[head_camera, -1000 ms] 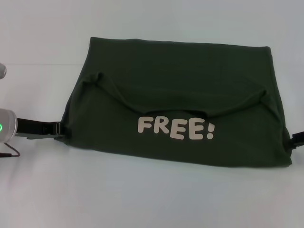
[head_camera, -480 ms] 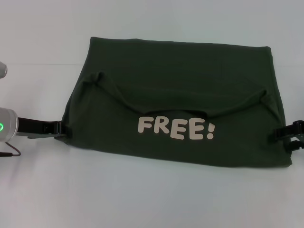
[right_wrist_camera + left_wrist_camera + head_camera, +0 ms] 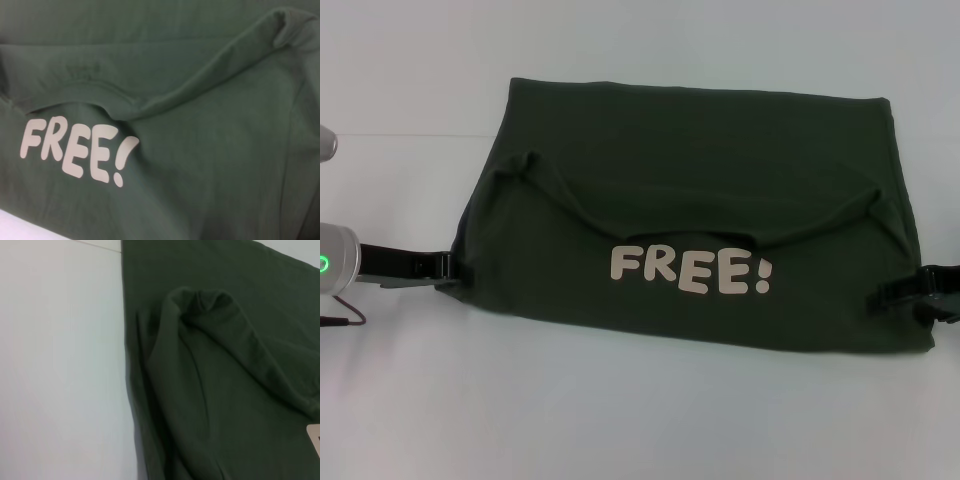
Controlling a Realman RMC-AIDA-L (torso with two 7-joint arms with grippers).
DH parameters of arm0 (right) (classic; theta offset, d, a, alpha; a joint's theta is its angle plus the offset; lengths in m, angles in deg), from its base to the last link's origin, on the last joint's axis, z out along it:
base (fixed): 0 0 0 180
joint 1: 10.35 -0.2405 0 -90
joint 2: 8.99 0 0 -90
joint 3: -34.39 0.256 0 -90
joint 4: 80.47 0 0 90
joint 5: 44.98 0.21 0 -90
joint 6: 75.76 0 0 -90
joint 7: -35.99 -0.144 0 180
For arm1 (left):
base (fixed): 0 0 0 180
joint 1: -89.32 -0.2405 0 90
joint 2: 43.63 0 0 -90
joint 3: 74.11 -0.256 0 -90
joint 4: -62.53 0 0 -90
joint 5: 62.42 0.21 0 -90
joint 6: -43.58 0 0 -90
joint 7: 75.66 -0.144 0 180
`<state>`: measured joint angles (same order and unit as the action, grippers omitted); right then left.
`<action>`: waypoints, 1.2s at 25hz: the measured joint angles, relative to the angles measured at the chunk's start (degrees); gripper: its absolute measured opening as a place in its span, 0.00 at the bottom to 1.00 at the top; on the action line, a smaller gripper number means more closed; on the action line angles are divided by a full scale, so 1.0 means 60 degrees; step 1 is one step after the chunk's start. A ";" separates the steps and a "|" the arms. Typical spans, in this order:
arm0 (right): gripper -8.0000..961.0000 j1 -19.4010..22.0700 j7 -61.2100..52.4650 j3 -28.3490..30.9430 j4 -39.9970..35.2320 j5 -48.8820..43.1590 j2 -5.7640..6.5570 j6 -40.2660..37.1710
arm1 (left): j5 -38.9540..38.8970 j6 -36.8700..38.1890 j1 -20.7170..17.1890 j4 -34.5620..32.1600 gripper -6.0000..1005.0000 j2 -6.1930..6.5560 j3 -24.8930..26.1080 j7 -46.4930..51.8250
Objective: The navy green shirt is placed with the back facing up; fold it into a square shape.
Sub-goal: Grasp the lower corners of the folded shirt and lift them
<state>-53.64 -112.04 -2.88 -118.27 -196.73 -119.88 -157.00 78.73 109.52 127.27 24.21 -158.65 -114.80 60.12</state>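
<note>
Fingers (image 3: 446, 266) of left gripper (image 3: 442, 268) at shirt's (image 3: 690, 190) left edge, state impossible to tell. Right gripper (image 3: 900, 291) low over shirt's right edge, open. Shirt folded to a wide band mid-desk (image 3: 620, 420), white "FREE!" lettering (image 3: 690, 270) facing up on front flap, collar curve above it.

The shirt (image 3: 700, 200) is showing a plain dark olive green all over, unpatterned, with white "FREE!" lettering (image 3: 690, 269) standing out across its near fold. The table (image 3: 620, 420) is appearing a pale, plain white with a faint bluish cast. The left gripper (image 3: 442, 268) is showing black on a silver-grey arm with a small green light; the right gripper (image 3: 910, 292) is showing black.
</note>
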 joint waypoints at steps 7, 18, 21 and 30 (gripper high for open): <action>0.75 0.0055 -0.0014 0.0011 -0.0006 -0.0006 0.0090 -0.0047 | 0.0000 0.0015 0.0006 0.0000 0.02 0.0007 -0.0001 0.0003; 0.73 0.0046 0.0078 -0.0065 0.0001 0.0007 -0.0067 -0.0036 | 0.0000 0.0022 0.0010 0.0000 0.02 0.0012 -0.0001 0.0032; 0.73 0.0080 0.0094 -0.0390 -0.0034 -0.0009 -0.0067 -0.0046 | 0.0000 0.0025 0.0022 0.0001 0.02 0.0011 0.0000 0.0039; 0.55 0.0112 0.0035 -0.0566 -0.0054 -0.0031 -0.0042 -0.0060 | -0.0040 0.0025 0.0039 -0.0001 0.02 0.0011 0.0012 0.0030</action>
<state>-52.97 -111.83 -6.28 -118.59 -196.91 -120.13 -157.36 78.49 109.67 127.50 24.20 -158.58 -114.73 60.30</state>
